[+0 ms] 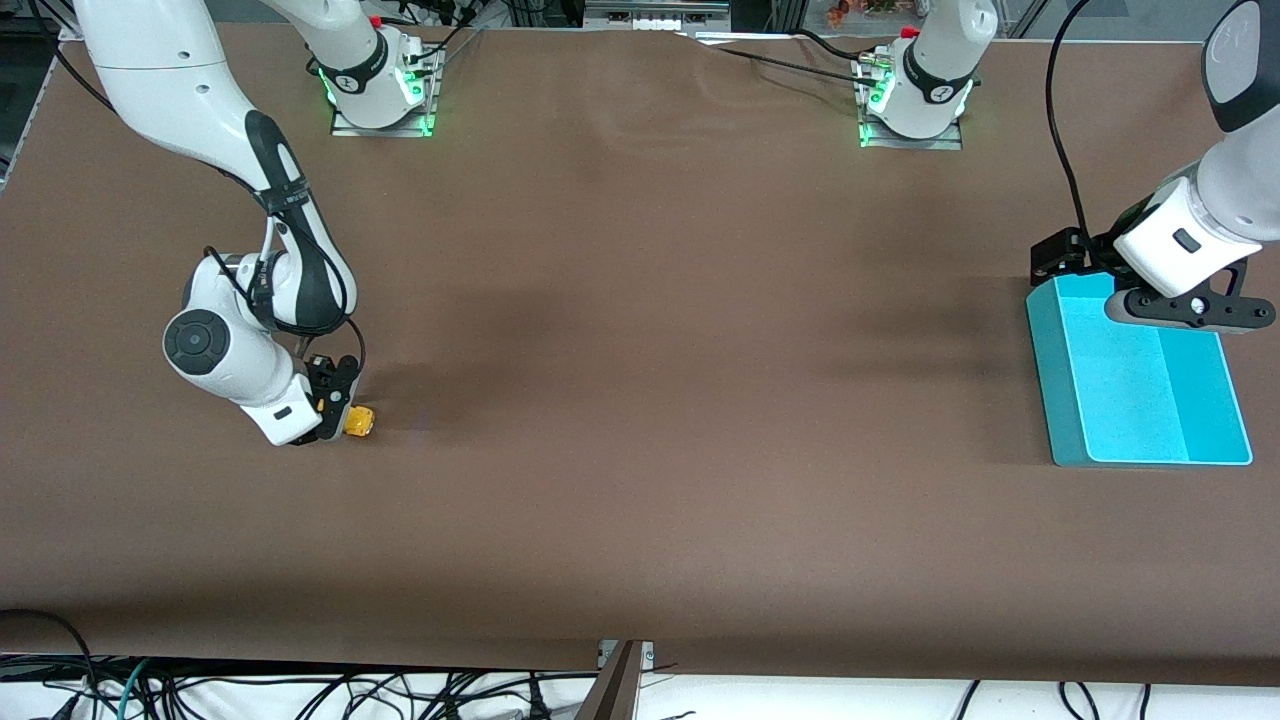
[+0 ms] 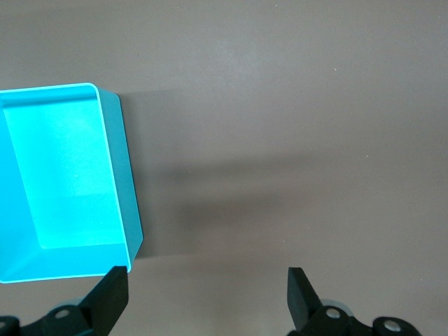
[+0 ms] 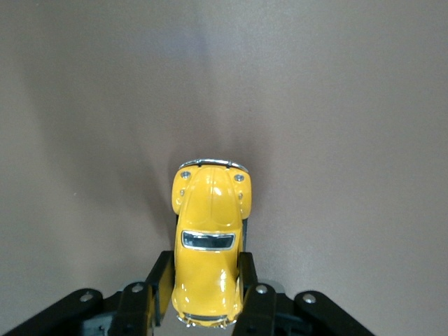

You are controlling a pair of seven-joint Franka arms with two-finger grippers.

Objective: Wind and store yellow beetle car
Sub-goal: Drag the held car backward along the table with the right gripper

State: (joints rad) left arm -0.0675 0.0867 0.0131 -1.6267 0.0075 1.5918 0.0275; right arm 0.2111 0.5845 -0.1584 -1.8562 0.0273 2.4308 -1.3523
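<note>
While the left gripper (image 1: 1190,308) waits wide open over the turquoise bin (image 1: 1060,400), the right gripper (image 1: 338,425) works.
Its fingers (image 3: 157,287) are closed on the yellow beetle car (image 3: 208,241), which sits on the table (image 1: 640,400), well apart from the bin.

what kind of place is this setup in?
Most likely a robotics lab bench: two arms bolted to a brown-covered table, loose cables along its edge, and only task props on it, a yellow beetle car and a turquoise bin.
</note>
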